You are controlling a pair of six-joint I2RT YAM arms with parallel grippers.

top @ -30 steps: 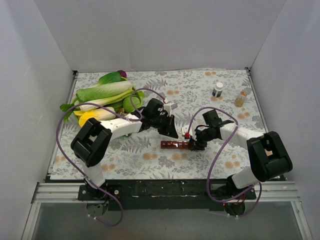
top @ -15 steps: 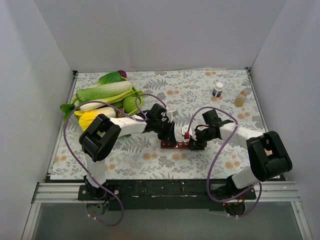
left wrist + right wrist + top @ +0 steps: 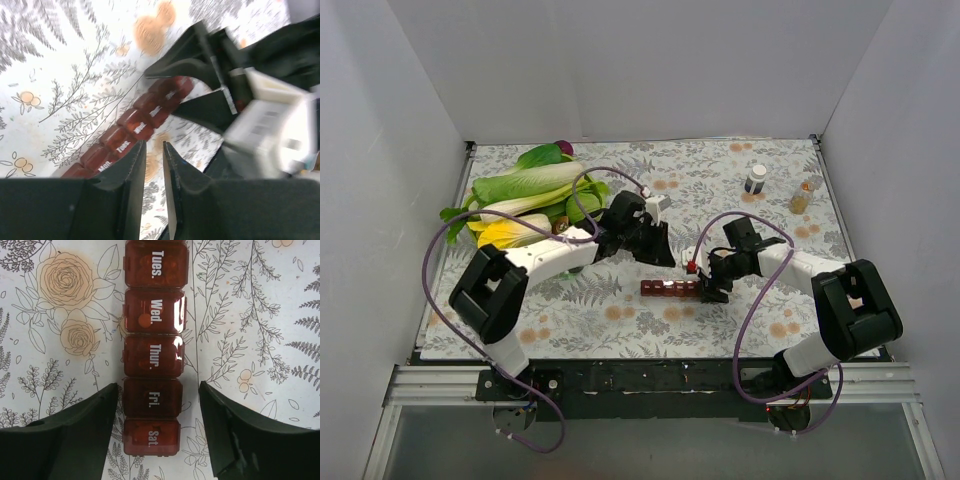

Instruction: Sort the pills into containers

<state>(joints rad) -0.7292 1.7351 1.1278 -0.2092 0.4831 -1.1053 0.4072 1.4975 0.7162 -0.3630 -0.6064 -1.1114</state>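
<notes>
The containers (image 3: pixel 670 289) are a dark-red strip of joined day-labelled compartments lying on the floral mat. In the right wrist view the strip (image 3: pixel 152 365) shows Tues to Sat with lids closed, and a small orange spot shows through the Wed lid. My right gripper (image 3: pixel 158 387) is open, its jaws on either side of the Fri and Sat end, apart from it; it stands at the strip's right end (image 3: pixel 712 290). My left gripper (image 3: pixel 660 252) hovers behind the strip, jaws almost together and empty (image 3: pixel 154 145). The strip also shows in the left wrist view (image 3: pixel 135 127).
A white-capped dark bottle (image 3: pixel 756 178) and a small bottle (image 3: pixel 801 198) stand at the back right. Leafy vegetables (image 3: pixel 530 195) lie at the back left. White walls close in the mat on three sides.
My left gripper dipped down to the strip's left part half a second ago and has now drawn back and up. The strip and my right gripper have barely moved.
</notes>
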